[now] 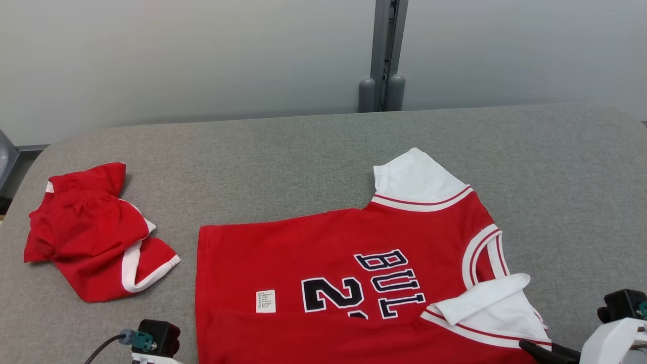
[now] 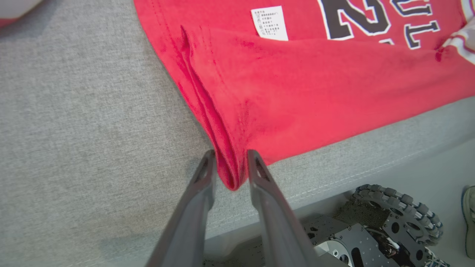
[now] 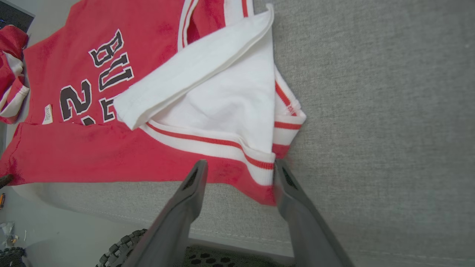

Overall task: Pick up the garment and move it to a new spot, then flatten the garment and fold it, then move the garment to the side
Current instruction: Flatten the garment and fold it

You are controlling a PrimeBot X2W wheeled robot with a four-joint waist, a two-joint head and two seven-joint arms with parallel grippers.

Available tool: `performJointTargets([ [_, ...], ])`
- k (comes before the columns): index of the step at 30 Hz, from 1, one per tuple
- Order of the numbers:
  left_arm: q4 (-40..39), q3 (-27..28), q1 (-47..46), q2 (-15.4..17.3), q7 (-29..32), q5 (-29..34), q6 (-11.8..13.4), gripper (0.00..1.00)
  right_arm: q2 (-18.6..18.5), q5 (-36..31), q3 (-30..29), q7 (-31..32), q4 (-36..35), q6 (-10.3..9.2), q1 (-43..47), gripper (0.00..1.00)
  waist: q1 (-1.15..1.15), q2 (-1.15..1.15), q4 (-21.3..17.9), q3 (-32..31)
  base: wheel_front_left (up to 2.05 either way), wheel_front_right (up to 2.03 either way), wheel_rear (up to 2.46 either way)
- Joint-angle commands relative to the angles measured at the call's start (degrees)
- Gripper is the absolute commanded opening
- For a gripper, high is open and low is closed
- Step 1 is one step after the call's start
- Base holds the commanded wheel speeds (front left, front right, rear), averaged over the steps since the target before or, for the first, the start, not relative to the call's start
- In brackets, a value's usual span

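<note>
two claws parted along the near edge of the jersey

one red short-sleeved jersey with white sleeves and black-and-white lettering (image 1: 323,242) lies spread on the grey fabric-covered table (image 1: 303,151), right of centre and close to the near edge. hem toward the robot's left, neck opening toward its right. its near strip is folded up over the body; the fold covers the lower edge of the small white care label (image 1: 266,301) and cuts across the number.

far white sleeve (image 1: 414,177) lies flat. near white sleeve (image 1: 480,303) is turned back on itself in a loose flap.

left gripper (image 2: 231,157): jaws parted by a narrow gap, straddling the folded hem corner of the jersey at the table's near edge. the layered corner sits loosely between the fingers (image 2: 202,178) and rests on the table, not lifted.

right gripper (image 3: 240,165): jaws wide apart around the red-and-white striped trim at the near shoulder. one fingertip touches the cloth edge, nothing is clamped, and the fabric lies flat on the table.

crumpled red shorts with white trim (image 1: 86,227) sit well apart, toward the table's left end.

below the table edge, a studded wheel of the robot's base (image 2: 400,211) shows on pale floor.
</note>
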Motion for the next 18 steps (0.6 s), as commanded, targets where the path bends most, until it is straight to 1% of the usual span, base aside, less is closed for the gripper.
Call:
performJointTargets([
  [1, -0.2, 0.1, 0.7, 0.5, 0.2, -0.1, 0.5, 1.00, 0.7, -1.2, -1.5, 1.1, -1.3, 0.03, 0.6, 1.00, 0.00, 0.00, -0.1, 0.0, 0.00, 0.00, 0.00],
  [6, -1.6, 0.8, 0.0, 1.2, -0.6, 0.9, 1.3, 1.00, 4.4, -6.3, -7.6, 5.6, -7.0, 0.03, 2.6, 1.00, 0.00, 0.00, -0.6, -0.2, 0.00, 0.00, 0.00],
  [9, -2.6, 1.7, -0.8, 1.6, -1.8, 1.8, 2.1, 1.00, 6.7, -9.2, -11.0, 6.7, -11.3, 0.03, 2.1, 1.00, 0.00, 0.00, -0.9, -0.2, 0.00, 0.00, 0.00],
  [14, -3.3, 4.0, -3.8, 1.9, -5.6, 5.0, 4.2, 1.00, 9.4, -12.7, -14.2, 7.6, -15.7, 0.03, -3.2, 1.00, 0.00, 0.00, -1.5, 0.4, 0.00, 0.00, 0.00],
  [15, -3.1, 4.6, -4.8, 1.5, -6.8, 5.8, 4.7, 1.00, 9.7, -13.3, -14.5, 7.3, -15.9, 0.03, -4.8, 1.00, 0.00, 0.00, -1.6, 0.7, 0.00, 0.00, 0.00],
  [18, -2.3, 6.0, -8.0, -0.5, -10.7, 7.5, 5.1, 1.00, 10.4, -14.8, -14.6, 5.2, -15.1, 0.03, -9.9, 1.00, 0.00, 0.00, -1.3, 2.1, 0.00, 0.00, 0.00],
])
